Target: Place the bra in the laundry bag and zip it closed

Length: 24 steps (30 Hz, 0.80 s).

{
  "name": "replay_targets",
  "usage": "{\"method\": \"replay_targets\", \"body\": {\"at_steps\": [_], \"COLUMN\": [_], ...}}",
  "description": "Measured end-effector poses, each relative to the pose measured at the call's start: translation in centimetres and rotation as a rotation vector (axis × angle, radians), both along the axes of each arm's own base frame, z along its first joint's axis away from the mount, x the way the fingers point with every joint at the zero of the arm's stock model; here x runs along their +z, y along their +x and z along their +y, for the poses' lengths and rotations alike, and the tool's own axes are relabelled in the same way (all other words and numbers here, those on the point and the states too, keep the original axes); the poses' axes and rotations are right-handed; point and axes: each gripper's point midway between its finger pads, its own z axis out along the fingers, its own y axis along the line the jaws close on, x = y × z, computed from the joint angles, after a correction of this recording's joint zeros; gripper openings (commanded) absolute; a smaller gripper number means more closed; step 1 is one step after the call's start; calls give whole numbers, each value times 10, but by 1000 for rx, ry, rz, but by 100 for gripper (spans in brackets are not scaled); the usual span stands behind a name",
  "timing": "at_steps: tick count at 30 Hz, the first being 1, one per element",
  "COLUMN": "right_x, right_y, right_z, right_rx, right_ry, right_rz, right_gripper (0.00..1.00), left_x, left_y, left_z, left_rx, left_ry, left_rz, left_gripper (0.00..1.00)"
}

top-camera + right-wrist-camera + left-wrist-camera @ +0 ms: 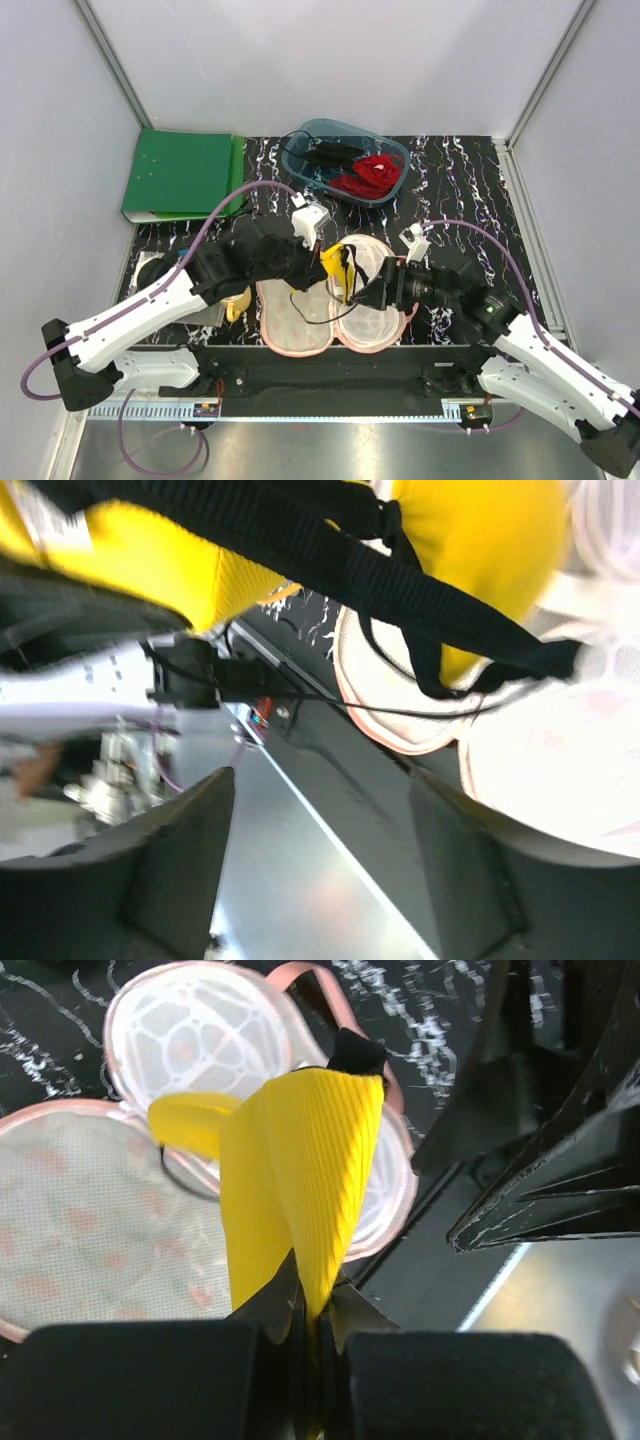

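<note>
Left jaws clamped on fold of yellow bra [300, 1160], dangling it over open laundry bag [70, 1210] at near edge of counter [460, 190], centre; likely ready for lowering into one half. Right jaws spread wide, empty, just below black strap [400, 588]. Bag unzipped, lining up.

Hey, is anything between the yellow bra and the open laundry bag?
Nothing visible lies in the laundry bag. The bra hangs above it, pinched in the left tool. Only the open right tool, over the bag's right half beside the bra, crowds the drop.
</note>
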Motion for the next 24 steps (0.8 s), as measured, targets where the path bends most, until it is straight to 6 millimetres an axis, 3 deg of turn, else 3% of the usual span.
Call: {"method": "replay_targets", "body": {"at_steps": [6,10,14,19,20,24], "right_x": [4,-12,-25,-22,-23,-29], "right_y": [-7,-3,5,11,11,13], "right_z": [-8,-5,4,21,25,37], "right_rx": [101,173,232,281,290,299], "right_ry": [-45,-110,-147,-127,-129,-152], "right_rz": [-185,-234,-272,-351,-363,-399], "right_gripper": [86,93,93,89,84,35], "left_x": [22,32,47,60,62,65], "left_y": [-11,-18,-23,-29,-30,-34], "left_z": [1,1,0,0,1,3], "left_rx": [-62,-100,-124,-144,-147,-158], "left_ry": [-63,-95,-140,-188,-194,-213], "left_rz": [49,90,117,146,153,172], "left_gripper": [0,0,0,0,0,0]}}
